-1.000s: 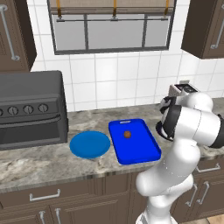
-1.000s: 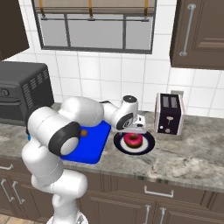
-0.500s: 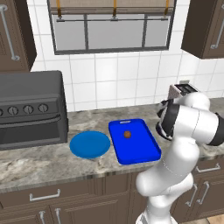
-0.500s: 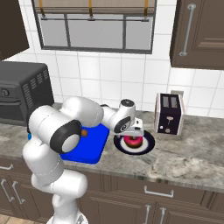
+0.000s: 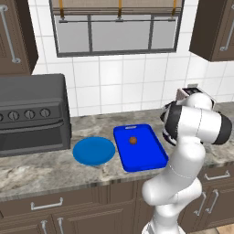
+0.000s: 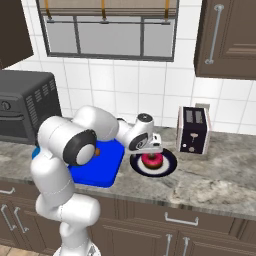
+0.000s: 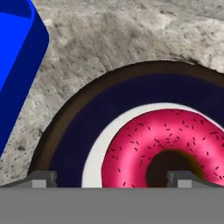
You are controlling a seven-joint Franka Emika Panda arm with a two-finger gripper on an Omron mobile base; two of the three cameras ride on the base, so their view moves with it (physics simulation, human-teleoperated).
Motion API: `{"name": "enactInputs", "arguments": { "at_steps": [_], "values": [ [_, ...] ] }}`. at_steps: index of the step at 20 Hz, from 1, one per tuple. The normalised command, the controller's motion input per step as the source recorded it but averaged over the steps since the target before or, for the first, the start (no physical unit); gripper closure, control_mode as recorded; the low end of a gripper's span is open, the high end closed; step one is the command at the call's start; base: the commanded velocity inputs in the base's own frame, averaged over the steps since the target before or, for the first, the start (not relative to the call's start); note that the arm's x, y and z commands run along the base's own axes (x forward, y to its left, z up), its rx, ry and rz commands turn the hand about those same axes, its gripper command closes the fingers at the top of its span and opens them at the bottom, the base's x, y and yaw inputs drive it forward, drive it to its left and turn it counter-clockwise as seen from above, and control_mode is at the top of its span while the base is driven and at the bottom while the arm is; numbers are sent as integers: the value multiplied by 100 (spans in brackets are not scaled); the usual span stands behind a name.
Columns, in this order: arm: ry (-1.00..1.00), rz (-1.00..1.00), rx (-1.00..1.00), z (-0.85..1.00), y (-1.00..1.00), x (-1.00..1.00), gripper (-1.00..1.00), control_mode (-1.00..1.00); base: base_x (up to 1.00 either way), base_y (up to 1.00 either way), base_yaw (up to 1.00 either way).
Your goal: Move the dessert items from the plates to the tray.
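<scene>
The blue tray [image 5: 139,147] holds the small brown ball [image 5: 133,140]. The pink donut [image 6: 152,160] sits on the dark-rimmed plate [image 6: 170,165], just beside the tray's edge. The claw [image 6: 151,151] hovers spread over it. The round blue plate [image 5: 93,151] lies on the counter [image 6: 210,185].

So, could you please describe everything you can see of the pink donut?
The pink donut is a ring with glossy pink frosting, fine dark sprinkles and a brown edge inside its hole. It lies flat on the white centre of the small plate with a dark rim, on the counter right of the blue tray. The gripper hangs close above it, jaws spread, one over its hole and the other outside its edge; whether they touch it I cannot tell.
</scene>
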Motion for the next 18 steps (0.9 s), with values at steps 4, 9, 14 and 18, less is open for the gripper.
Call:
{"name": "enactInputs", "arguments": {
  "at_steps": [4, 9, 14, 18],
  "values": [
    [6, 7, 0, -20, 0, 9, -100, -100, 0, 0, 0],
    [16, 1, 0, -25, 0, 6, -100, -100, 0, 0, 0],
    [16, 0, 0, -51, 1, 1, 100, -100, 0, 0, 0],
    [12, 0, 0, -69, 0, 0, 100, -100, 0, 0, 0]
  ]
}}
